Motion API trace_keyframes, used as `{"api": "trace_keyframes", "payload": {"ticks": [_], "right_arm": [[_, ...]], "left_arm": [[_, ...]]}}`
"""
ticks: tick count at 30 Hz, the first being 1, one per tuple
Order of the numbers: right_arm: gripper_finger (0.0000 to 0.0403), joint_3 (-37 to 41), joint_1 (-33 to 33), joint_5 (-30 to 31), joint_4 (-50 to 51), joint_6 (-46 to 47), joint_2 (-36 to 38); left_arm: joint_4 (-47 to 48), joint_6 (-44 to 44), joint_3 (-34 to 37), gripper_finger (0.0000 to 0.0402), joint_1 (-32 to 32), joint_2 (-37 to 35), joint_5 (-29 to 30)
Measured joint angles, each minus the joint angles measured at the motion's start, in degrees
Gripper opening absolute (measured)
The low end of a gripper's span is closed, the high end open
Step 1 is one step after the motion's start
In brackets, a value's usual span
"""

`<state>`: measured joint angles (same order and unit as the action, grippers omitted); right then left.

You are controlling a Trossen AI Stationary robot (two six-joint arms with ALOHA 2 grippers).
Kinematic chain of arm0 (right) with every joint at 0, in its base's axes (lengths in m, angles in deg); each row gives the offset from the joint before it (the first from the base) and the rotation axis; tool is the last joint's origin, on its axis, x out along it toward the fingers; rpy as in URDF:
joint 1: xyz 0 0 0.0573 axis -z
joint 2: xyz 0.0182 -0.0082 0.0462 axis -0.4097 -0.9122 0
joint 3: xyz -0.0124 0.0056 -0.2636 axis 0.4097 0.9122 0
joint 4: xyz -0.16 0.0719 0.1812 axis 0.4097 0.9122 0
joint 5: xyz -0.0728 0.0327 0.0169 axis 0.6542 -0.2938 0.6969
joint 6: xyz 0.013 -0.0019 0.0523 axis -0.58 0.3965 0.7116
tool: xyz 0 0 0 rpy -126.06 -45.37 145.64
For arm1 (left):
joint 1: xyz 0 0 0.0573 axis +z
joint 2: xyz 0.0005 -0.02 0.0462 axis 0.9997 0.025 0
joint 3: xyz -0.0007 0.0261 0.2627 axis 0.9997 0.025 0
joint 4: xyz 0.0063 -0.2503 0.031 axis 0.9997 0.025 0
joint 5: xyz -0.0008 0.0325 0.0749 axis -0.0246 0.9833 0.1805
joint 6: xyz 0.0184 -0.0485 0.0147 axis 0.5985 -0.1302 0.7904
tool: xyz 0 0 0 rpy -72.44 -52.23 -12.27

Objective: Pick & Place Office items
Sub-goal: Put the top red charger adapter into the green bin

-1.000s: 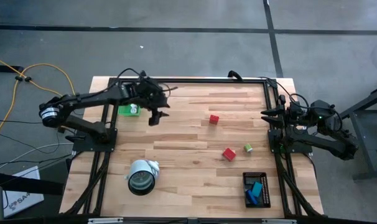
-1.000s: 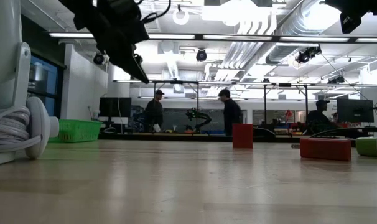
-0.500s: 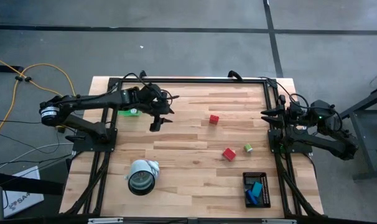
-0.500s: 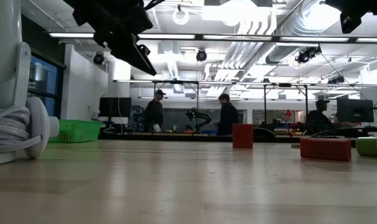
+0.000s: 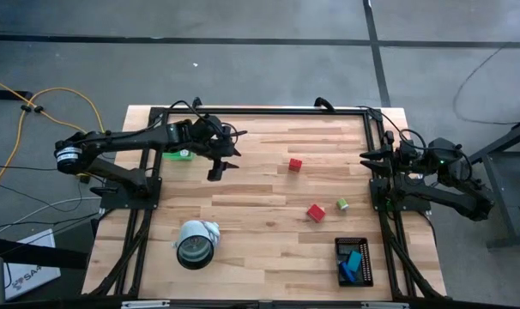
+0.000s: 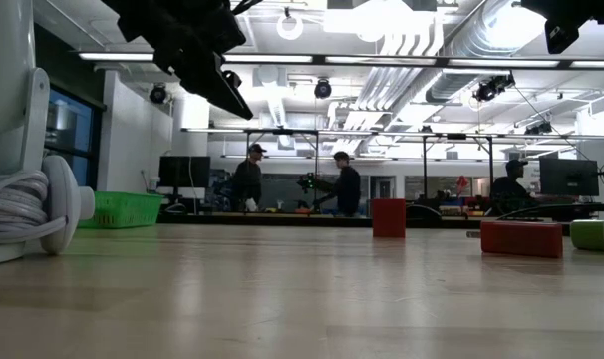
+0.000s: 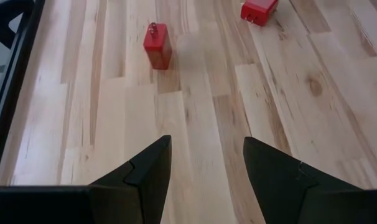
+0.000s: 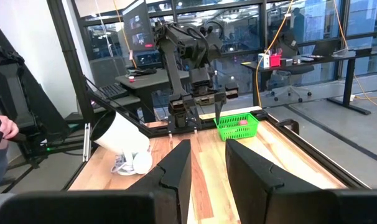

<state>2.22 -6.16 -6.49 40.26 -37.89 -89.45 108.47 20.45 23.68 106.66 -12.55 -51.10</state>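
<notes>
Two red blocks point(image 5: 295, 164) point(image 5: 316, 212) and a green cube point(image 5: 341, 204) lie apart on the wooden table, each flat on its underside. In the left wrist view the nearer red block point(image 7: 158, 45) stands ahead of my fingers and the other point(image 7: 258, 9) lies farther off. My left gripper point(image 5: 215, 174) point(image 7: 207, 140) hovers open above bare wood at the table's far left, slanting down, with nothing between its fingers. My right gripper point(image 5: 365, 157) point(image 8: 207, 144) waits at the right edge, held level, with a narrow gap between its fingers and nothing in it. Blue and teal bits point(image 5: 353, 261) lie in the black tray.
A green tray point(image 5: 178, 153) sits at the far left, behind my left gripper. A big white-and-grey device with a coiled cord stands at the near left. The black tray point(image 5: 365, 276) sits at the near right corner. People move about in the room beyond the table.
My left gripper has swung a little toward the table's near edge and risen slightly, staying open, then kept still for the last half second. No block has moved.
</notes>
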Motion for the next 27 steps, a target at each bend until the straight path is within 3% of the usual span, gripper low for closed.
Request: {"api": "trace_keyframes", "payload": {"ticks": [11,17,27], "right_arm": [[0.0087,0.0,0.0,0.1,-0.2,-0.3,0.0],[0.0087,0.0,0.0,4.0,-0.6,-1.4,-1.3],[0.0087,0.0,0.0,14.4,-9.5,-8.5,-21.0]], "left_arm": [[0.0,-0.3,0.0,0.0192,0.0,0.0,0.0],[0.0,-0.3,0.0,0.0192,0.0,0.0,0.0],[0.0,-0.3,0.0,0.0192,0.0,0.0,0.0]]}}
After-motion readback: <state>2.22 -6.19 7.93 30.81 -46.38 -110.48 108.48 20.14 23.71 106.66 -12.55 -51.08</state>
